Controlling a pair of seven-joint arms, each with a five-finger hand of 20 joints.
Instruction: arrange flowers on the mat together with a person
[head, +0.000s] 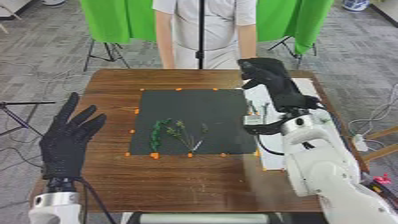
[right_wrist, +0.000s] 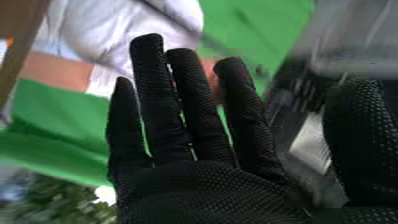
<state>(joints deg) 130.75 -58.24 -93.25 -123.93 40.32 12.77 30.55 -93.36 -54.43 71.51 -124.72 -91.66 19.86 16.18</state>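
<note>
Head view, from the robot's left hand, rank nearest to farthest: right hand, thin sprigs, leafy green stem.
1. Leafy green stem: on the dark mat's left part.
2. Thin sprigs: just right of that stem, on the mat.
3. Right hand: over the table's right side.

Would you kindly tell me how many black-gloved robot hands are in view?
2: the left hand is over the left edge of the brown wooden table, and the right hand is by the far end of the white sheet.
</note>
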